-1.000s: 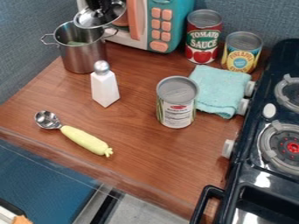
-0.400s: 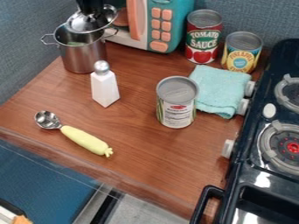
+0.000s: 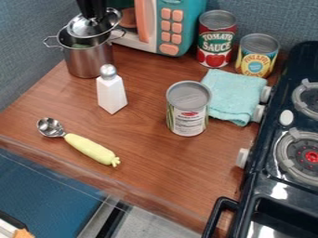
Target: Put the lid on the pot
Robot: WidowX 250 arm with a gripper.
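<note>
- At the view's eleven o'clock, the gripper [image 3: 93,19] had its jaws closed on the lid [image 3: 83,30].
- The lid hung tilted over the one-o'clock side of the pot [image 3: 89,59]; released off-centre, it risked slipping toward two.

The black robot gripper [image 3: 92,17] and the shiny, round, silver metal lid [image 3: 81,30] have gone left and a bit down together, first in a bigger move and then in a small one. The lid used to be more off to the right side of the tall silver metal pot [image 3: 90,61] with two thin handles, and now it is more over the pot's open top and hides more of it. More of the peach part [image 3: 128,19] by the teal and white toy microwave's door peeks out beside the lid.
</note>
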